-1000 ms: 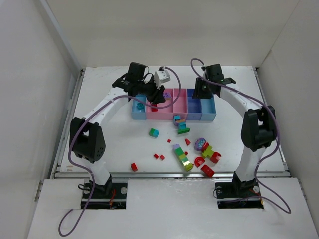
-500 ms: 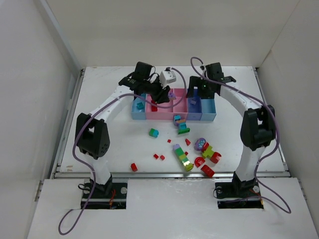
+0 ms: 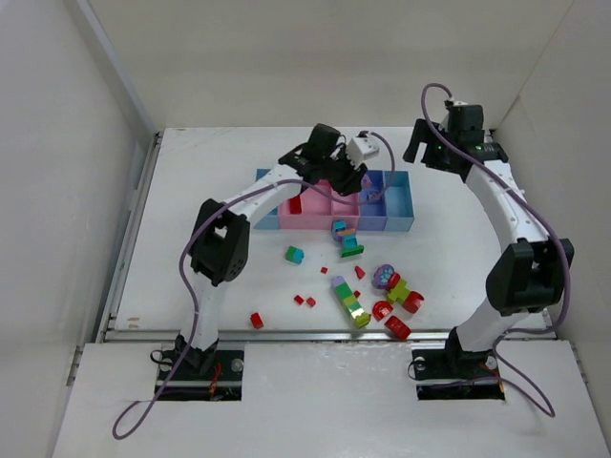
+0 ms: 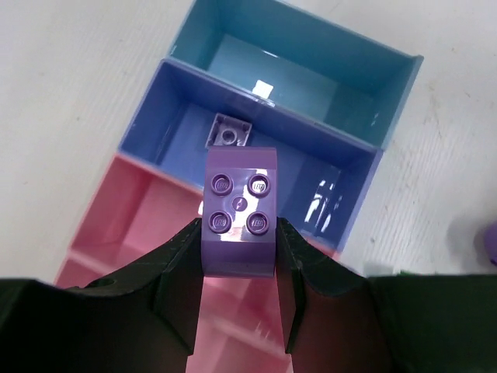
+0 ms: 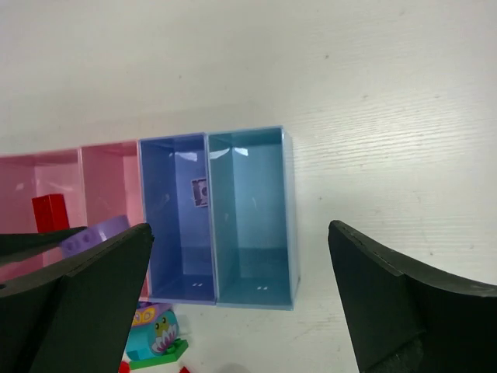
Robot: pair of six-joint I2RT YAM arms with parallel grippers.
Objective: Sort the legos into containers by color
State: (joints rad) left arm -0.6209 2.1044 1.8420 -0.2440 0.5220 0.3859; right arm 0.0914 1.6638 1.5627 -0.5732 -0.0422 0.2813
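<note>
we see the left gripper [image 4: 238, 235] clamped on a purple brick [image 4: 239, 225] by the purple-blue bin [image 4: 330, 183]. the right gripper [image 5: 239, 233] hangs with jaws apart above the counter [image 5: 388, 85]

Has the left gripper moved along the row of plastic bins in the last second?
Yes. The left gripper, holding a purple lego brick, shifted right along the row of plastic bins, from the pink bins to the purple-blue bin.

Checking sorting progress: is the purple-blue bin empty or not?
Not empty. One small purple brick lies in the purple-blue bin. The left gripper holds a second purple brick, not yet dropped.
</note>
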